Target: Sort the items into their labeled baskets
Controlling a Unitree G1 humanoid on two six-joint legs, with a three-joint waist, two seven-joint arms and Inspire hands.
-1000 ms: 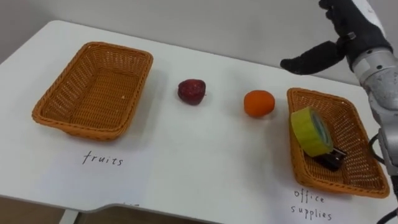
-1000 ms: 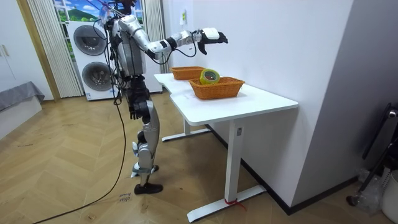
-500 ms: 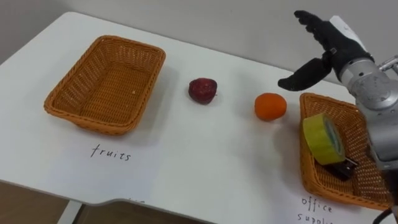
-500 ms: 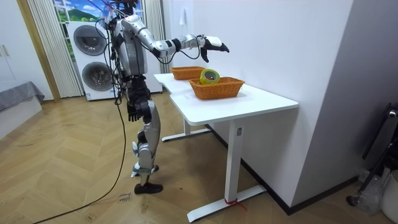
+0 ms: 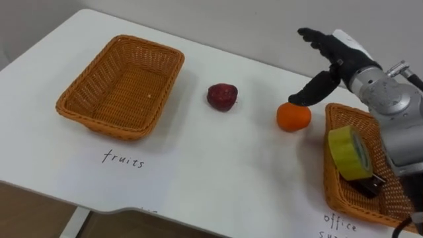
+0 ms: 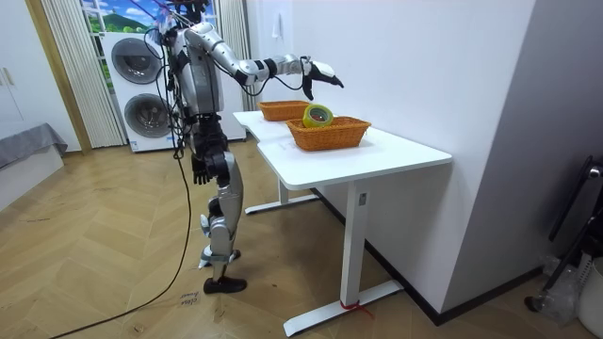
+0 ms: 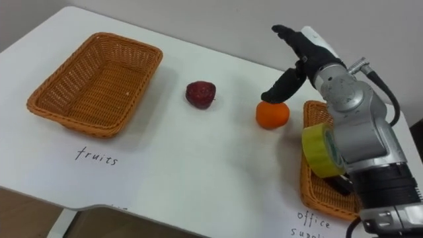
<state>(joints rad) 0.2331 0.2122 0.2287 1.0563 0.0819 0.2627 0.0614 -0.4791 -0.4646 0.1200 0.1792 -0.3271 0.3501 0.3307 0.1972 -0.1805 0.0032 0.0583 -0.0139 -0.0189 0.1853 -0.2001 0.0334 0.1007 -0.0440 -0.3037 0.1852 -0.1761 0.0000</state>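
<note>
An orange (image 5: 293,117) (image 7: 272,114) lies on the white table just left of the office supplies basket (image 5: 334,180) (image 7: 306,188). My right hand (image 5: 325,58) (image 7: 297,55) hovers open above and slightly behind the orange, thumb pointing down toward it. A dark red fruit (image 5: 221,96) (image 7: 200,94) lies mid-table. The fruits basket (image 5: 86,106) (image 7: 56,102) stands empty at the left. A yellow tape roll (image 5: 349,153) (image 7: 317,151) and a small dark object (image 5: 371,184) rest in the office supplies basket. My left hand (image 6: 199,168) hangs at my side in the room view.
Paper labels lie before each basket, "fruits" (image 5: 123,159) and another (image 5: 337,223). The table's front edge runs along the bottom of the eye views. A wall stands behind the table. I stand at the table's long side, right arm stretched out over it.
My right hand has come down and leftward from above the office supplies basket to just over the orange. The eye views have shifted, so the whole scene sits further right.
</note>
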